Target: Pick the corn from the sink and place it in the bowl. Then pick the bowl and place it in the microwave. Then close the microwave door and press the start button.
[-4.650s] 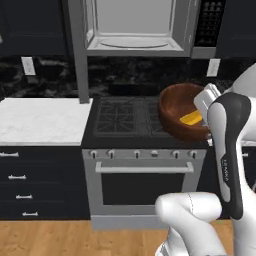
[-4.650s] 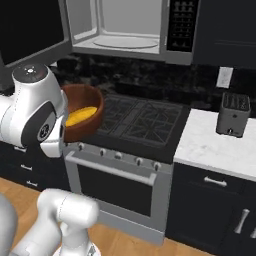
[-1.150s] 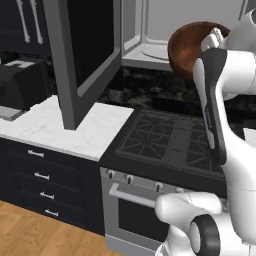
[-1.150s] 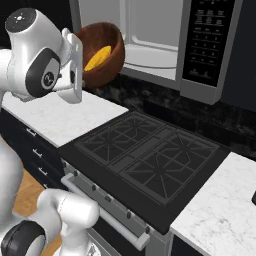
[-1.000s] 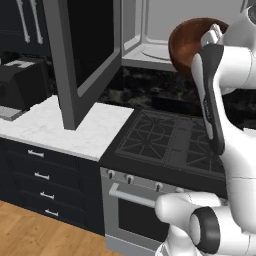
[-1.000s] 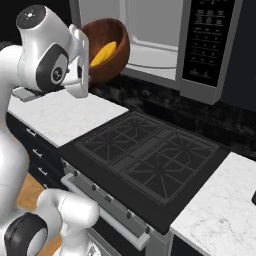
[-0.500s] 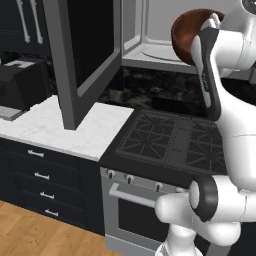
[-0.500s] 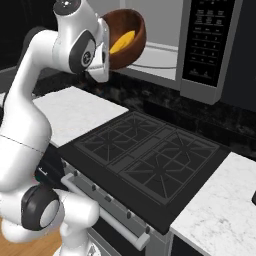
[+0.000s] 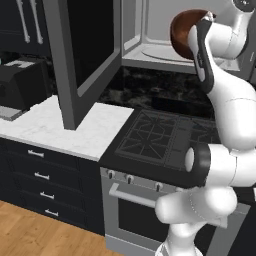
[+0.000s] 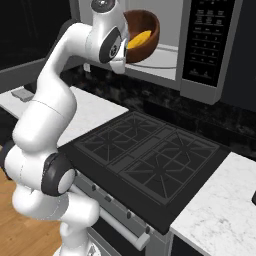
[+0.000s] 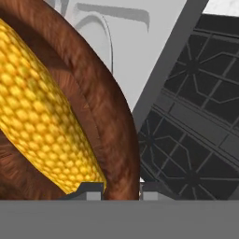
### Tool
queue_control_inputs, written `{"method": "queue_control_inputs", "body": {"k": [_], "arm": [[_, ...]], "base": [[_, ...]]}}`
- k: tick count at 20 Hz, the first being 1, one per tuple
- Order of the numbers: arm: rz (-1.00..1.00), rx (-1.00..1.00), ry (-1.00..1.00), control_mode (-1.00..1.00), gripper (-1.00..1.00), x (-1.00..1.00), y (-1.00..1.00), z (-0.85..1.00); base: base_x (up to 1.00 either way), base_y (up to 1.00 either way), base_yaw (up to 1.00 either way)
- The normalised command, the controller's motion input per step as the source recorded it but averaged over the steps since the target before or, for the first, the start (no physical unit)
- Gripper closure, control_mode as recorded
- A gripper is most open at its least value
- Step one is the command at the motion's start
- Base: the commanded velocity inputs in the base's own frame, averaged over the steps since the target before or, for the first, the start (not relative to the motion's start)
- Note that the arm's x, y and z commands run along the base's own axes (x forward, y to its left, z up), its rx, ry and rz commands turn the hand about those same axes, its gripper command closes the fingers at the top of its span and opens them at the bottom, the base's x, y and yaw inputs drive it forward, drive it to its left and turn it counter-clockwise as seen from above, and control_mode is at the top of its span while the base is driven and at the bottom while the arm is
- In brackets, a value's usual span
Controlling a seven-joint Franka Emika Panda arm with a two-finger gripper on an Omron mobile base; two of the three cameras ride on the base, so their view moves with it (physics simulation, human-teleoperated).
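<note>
The reddish-brown bowl [image 10: 148, 25] hangs tilted at the mouth of the open microwave [image 10: 168, 56], above its pale floor. The yellow corn [image 10: 138, 38] lies inside the bowl. My gripper [image 10: 125, 49] is shut on the bowl's near rim. In the hand view the corn [image 11: 42, 116] lies against the bowl wall [image 11: 109, 107], and my gripper [image 11: 121, 189] clamps the rim between its tips. From the left I see the bowl's inside [image 9: 181, 31] in front of the cavity and round turntable [image 9: 157, 52]. The microwave door [image 9: 82, 50] stands swung wide open to the left.
A black gas stove [image 10: 145, 155] lies below the microwave, with the oven front [image 9: 135, 200] under it. White marble counter [image 9: 60, 130] runs to the left, with a dark coffee machine on it. The dark button strip [image 10: 204, 35] is on the microwave's right side.
Over the last second my arm has barely moved the bowl with the corn, which was already up at the microwave opening. The bowl stays tilted.
</note>
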Motion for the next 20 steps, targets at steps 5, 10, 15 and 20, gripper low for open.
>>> {"method": "queue_control_inputs", "body": {"k": [5, 10, 15, 20], "arm": [[0.0, 0.01, 0.0, -1.0, 1.0, 0.63, -0.01, -0.37], [0.0, 0.0, -0.01, -1.0, 1.0, 0.61, -0.12, -0.3], [0.0, 0.0, -0.04, -1.0, 1.0, 0.7, -0.17, 0.0], [0.0, 0.0, -0.01, -1.0, 1.0, 0.75, -0.12, 0.0]], "base": [[0.0, 0.0, 0.0], [0.0, 0.0, 0.0], [0.0, 0.0, 0.0], [0.0, 0.0, 0.0]]}}
